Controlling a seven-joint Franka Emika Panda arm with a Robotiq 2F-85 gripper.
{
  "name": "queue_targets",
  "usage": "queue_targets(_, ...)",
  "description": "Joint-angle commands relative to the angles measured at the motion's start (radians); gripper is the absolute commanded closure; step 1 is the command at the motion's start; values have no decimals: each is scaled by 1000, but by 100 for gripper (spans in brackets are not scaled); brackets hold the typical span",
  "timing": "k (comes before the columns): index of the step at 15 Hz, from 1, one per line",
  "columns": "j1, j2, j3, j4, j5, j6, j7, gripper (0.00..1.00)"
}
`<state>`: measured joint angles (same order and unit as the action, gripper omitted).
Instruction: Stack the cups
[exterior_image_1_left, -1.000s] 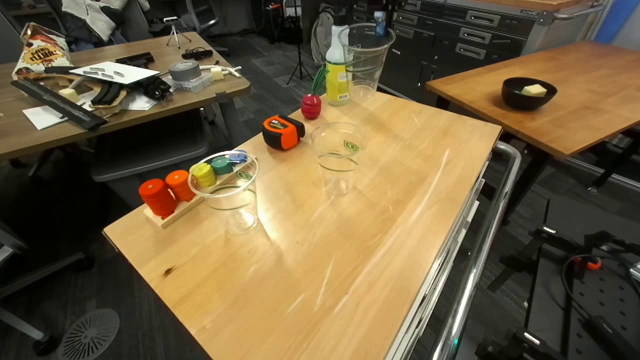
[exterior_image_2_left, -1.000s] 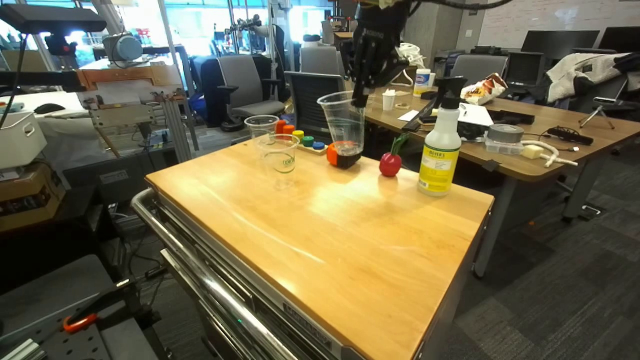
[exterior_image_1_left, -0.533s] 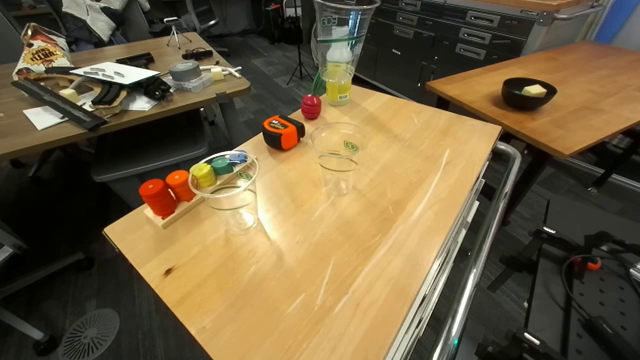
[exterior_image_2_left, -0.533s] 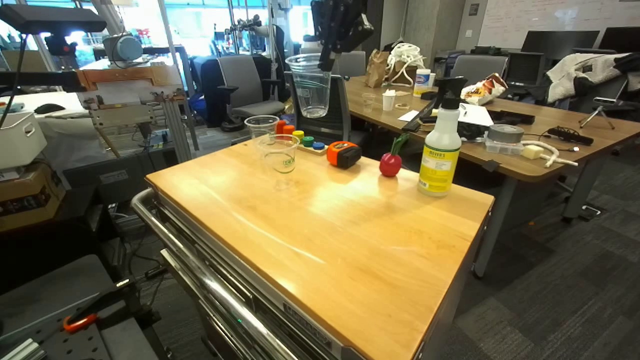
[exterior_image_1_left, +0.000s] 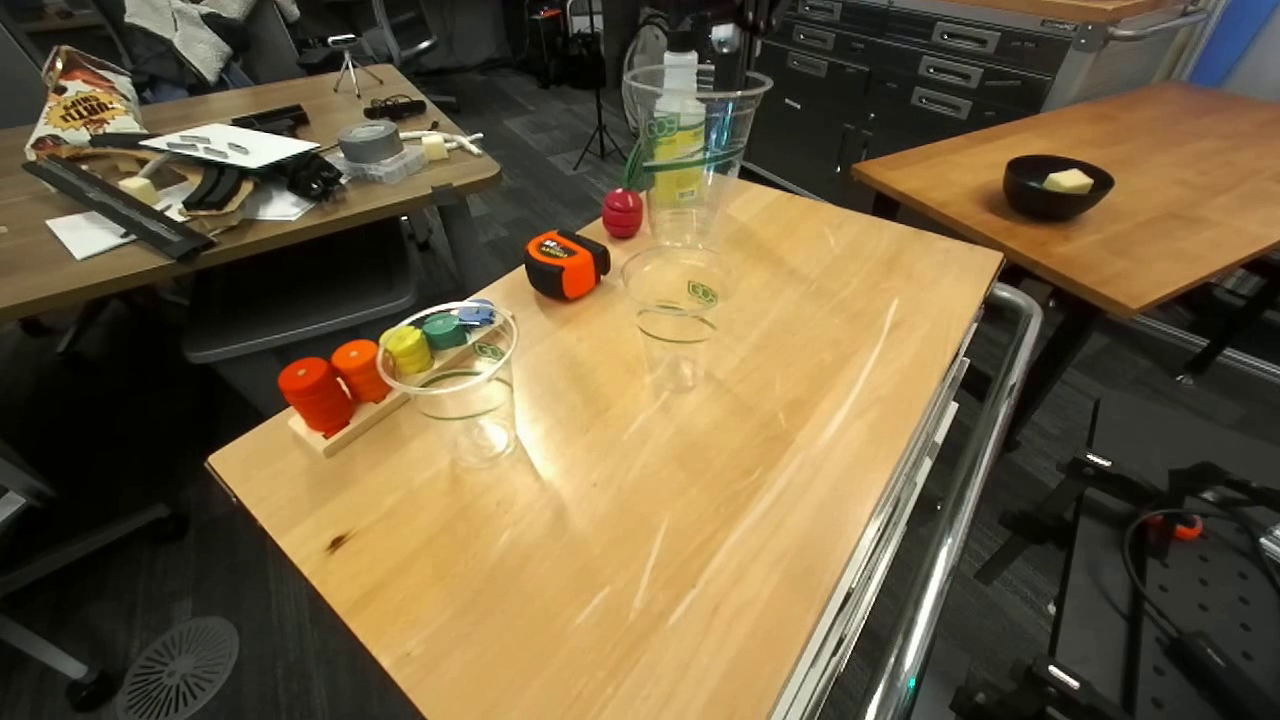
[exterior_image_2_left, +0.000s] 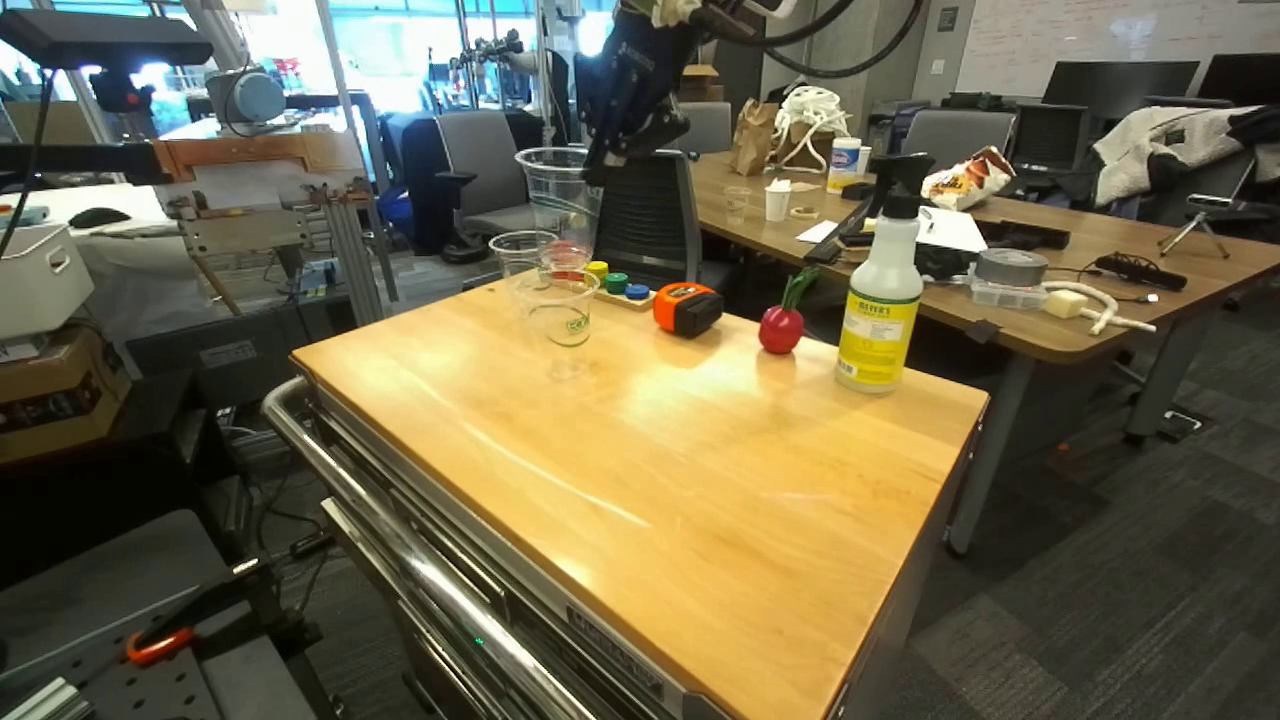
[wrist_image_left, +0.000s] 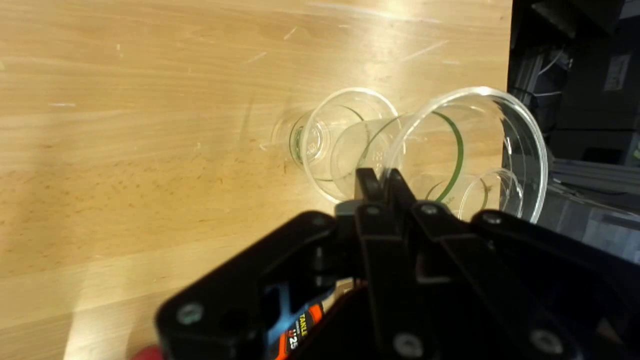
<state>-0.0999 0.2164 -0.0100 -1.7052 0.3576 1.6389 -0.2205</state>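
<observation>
A claw (wrist_image_left: 382, 179) pinches a clear cup (wrist_image_left: 447, 137) by its rim, upper center in both exterior views; two cups (exterior_image_1_left: 450, 400) (exterior_image_1_left: 676, 322) stand lower on the table (exterior_image_1_left: 740, 530).

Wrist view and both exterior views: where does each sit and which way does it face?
Wrist view: on the wrist, looking down at the held cup and tabletop; the gripper fills the bottom.
In an exterior view: sits high nearer the coloured discs, facing the far end; dark gripper parts show at the top.
In an exterior view: sits high nearer the spray bottle, facing the discs; the gripper hangs at the top.
Both exterior views share the held cup, two standing cups and tape measure.
</observation>
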Motion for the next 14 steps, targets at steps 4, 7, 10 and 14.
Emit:
queue_targets(4, 6, 29, 2, -41, 2, 41, -73, 96)
queue_targets(7, 6, 45, 7, -58, 3, 74, -109, 95)
queue_targets(10, 9, 57, 16, -73, 6, 109, -134, 61)
queue_targets(14, 19, 49, 31, -78, -11, 128, -155, 29)
